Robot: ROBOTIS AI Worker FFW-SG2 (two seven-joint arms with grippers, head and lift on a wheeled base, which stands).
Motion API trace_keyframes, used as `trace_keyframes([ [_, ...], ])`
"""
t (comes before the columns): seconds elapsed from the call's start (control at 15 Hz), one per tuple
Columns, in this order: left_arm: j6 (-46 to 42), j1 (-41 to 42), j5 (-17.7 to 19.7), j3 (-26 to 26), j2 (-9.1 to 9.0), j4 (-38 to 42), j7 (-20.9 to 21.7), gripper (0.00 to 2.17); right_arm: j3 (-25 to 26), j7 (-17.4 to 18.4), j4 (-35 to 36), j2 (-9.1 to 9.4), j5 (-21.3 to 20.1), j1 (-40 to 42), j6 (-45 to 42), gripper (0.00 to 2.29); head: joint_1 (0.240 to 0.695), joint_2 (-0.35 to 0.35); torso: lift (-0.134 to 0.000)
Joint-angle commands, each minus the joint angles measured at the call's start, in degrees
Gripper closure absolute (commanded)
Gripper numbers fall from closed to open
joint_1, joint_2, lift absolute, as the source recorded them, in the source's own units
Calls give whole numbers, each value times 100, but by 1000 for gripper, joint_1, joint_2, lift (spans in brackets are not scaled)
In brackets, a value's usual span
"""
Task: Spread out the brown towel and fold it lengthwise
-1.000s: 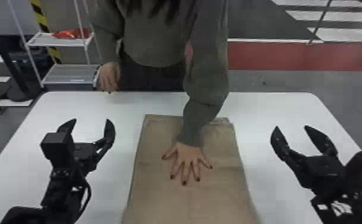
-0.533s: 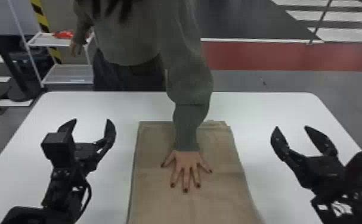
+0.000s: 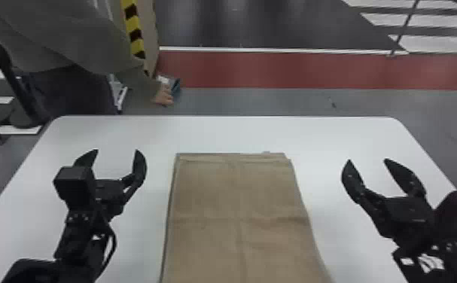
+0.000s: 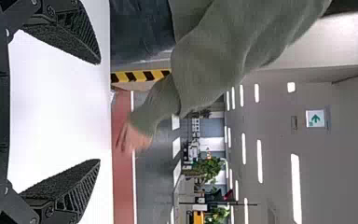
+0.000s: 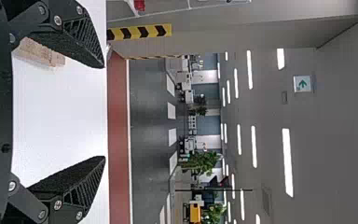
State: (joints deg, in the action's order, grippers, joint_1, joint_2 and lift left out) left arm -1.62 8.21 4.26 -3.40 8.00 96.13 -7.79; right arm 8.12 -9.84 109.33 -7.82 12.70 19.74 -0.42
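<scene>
**Hand off towel, arms free to start**

Person's hand (image 3: 164, 96) has lifted off the brown towel (image 3: 235, 195) and is now beyond the table's (image 3: 216, 130) far edge. Towel lies flat mid-table, between left gripper (image 3: 117, 150) and right gripper (image 3: 367, 160), both open, empty, well apart from it. Far end shows layered edges; probably needs opening out before the lengthwise fold. Snagging only one layer would skew it.

I am seeing the brown towel (image 3: 208, 195) lying flat before me on the white surface (image 3: 336, 139), its length running away from me. Layered edges are showing at its far end. One faint crease is running lengthwise near its middle, another crosswise, and its far corners are lying slightly uneven.
</scene>
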Motion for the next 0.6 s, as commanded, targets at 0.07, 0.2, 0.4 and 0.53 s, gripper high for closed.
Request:
trace_keyframes([
  [0.07, 0, -145, -4, -82, 0, -165, 32, 144, 5, -10, -96, -9, -40, -75, 3, 211, 695, -35, -125],
  [0.2, -18, -268, -4, -144, 0, -305, 41, 144, -21, -80, -290, -9, -66, -233, 56, 211, 695, -41, -125],
  [0.4, -123, -443, -4, -188, 0, -569, 93, 147, -144, -106, -659, -18, -180, -594, 161, 211, 695, -45, -125],
  [0.53, -141, -584, 22, -240, 0, -736, 155, 174, -285, -115, -1063, -26, -347, -972, 302, 211, 695, -43, -125],
])
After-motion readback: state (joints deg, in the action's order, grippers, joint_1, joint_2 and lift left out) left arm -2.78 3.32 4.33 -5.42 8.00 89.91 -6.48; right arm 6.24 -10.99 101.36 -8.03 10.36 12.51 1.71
